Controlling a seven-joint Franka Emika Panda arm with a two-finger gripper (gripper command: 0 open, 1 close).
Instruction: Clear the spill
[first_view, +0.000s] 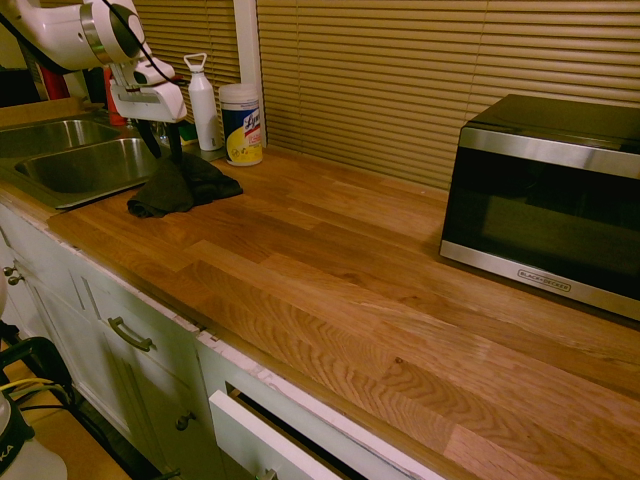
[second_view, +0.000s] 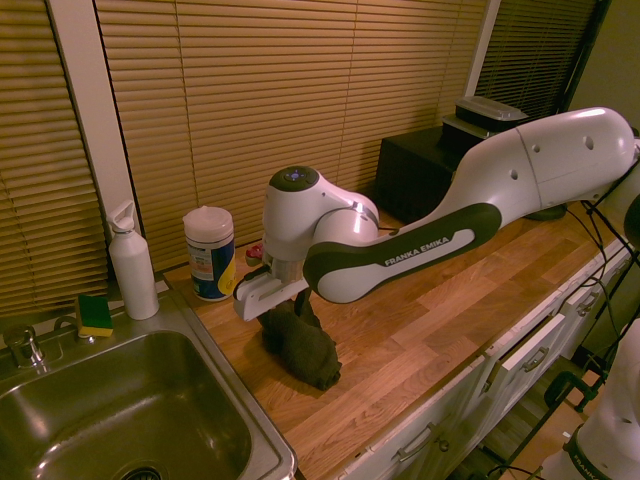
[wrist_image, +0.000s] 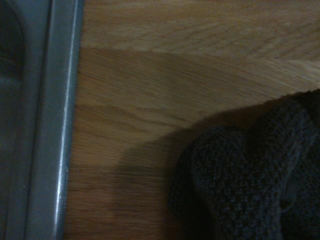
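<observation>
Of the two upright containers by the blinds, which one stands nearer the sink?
The plain white bottle with the spout cap; it stands at the sink's back corner. The labelled wipes tub sits further along the counter.

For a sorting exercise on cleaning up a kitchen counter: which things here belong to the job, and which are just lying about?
Belongs to the job:
dark cloth
claw, open above the cloth

Just lying about:
wipes tub
white bottle
sponge
microwave
sink
</observation>
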